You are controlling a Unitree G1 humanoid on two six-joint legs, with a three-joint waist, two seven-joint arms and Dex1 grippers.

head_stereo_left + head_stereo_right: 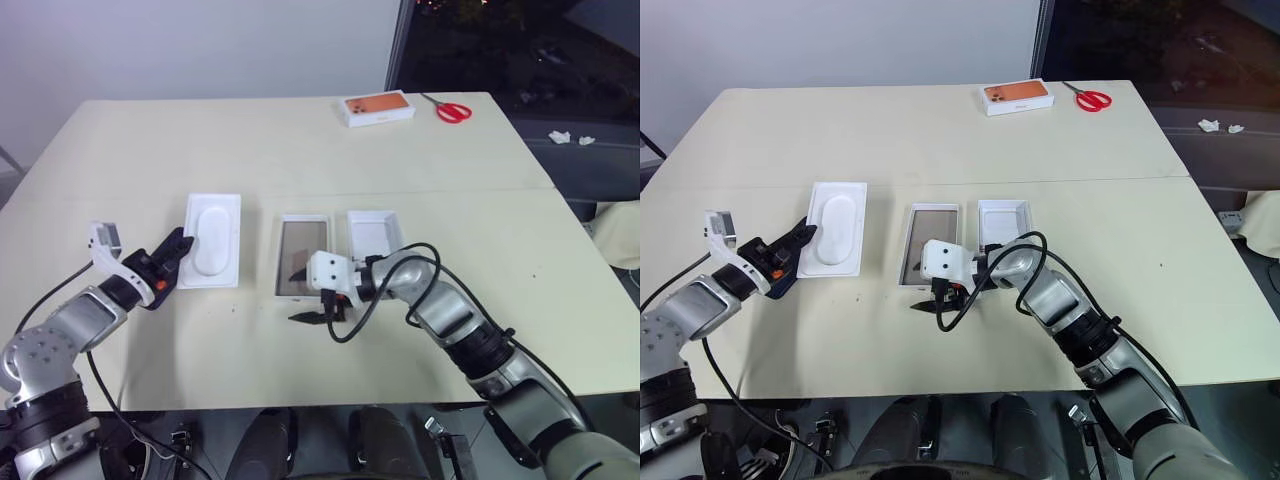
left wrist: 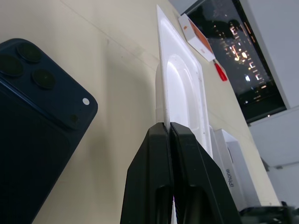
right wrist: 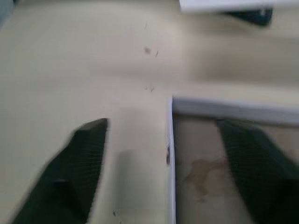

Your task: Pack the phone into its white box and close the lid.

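My left gripper [image 1: 183,243] is shut on the near-left edge of the white tray with the rounded recess [image 1: 213,240]; the left wrist view shows its fingers [image 2: 154,177] pinching that edge. The dark blue phone [image 2: 37,116] lies back up on the table beside that gripper. In the middle lies a shallow white-rimmed box [image 1: 303,258] with a brownish inside, apparently the white box's base. My right gripper [image 1: 315,314] is open at that box's near-left corner, its fingers either side of the rim [image 3: 170,140]. The lid [image 1: 375,232], plain white inside, lies just right of the box, partly behind my right arm.
A white box with an orange top [image 1: 379,108] and red scissors [image 1: 452,110] lie at the table's far right corner. The pale table [image 1: 250,140] has open surface beyond the three white parts. Its right edge drops to a dark floor.
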